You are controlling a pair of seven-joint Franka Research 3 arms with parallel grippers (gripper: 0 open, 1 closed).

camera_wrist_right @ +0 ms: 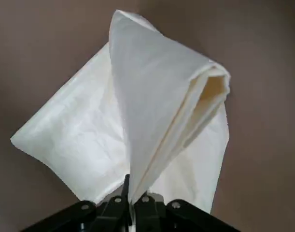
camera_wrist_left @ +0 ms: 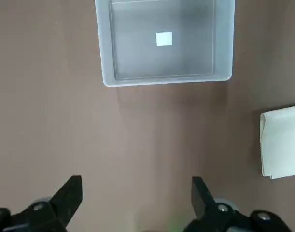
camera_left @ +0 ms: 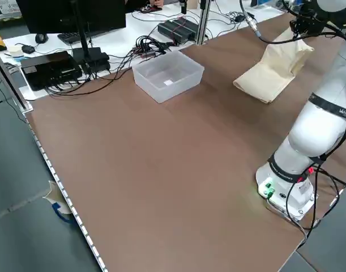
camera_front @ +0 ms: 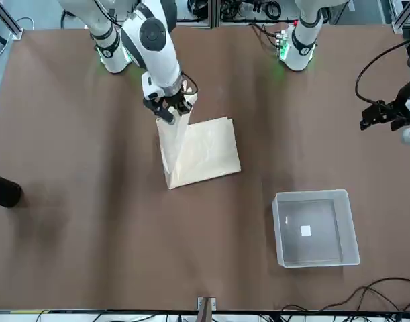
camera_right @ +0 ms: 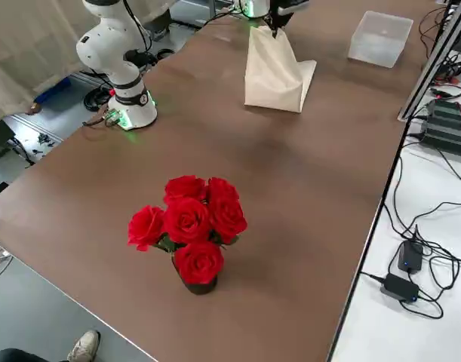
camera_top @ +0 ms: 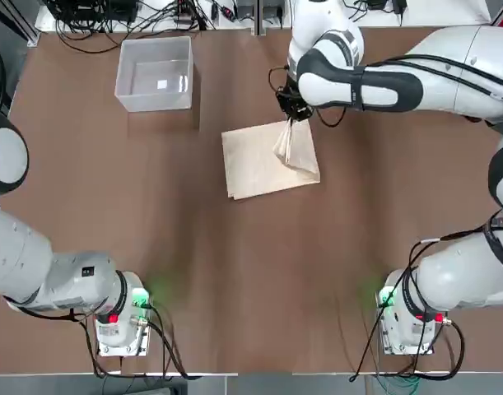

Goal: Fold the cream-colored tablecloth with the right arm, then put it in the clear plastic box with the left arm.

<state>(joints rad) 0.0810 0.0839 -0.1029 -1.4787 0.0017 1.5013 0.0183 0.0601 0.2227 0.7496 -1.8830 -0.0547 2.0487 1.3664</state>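
Brown table (camera_top: 235, 271), one cream-colored tablecloth (camera_top: 263, 164), one clear plastic box (camera_top: 155, 74), two arms

The top view looks straight down on the brown rectangular table (camera_top: 111, 239), arm bases at its near edge; the front view faces them from the far edge. Both side views look diagonally from opposite ends, sharing the folded cream-coloured fabric tablecloth (camera_left: 273, 71). Each wrist camera looks closely past its own fingers.

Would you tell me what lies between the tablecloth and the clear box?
Only bare table separates the tablecloth from the clear box, shown in the top view.
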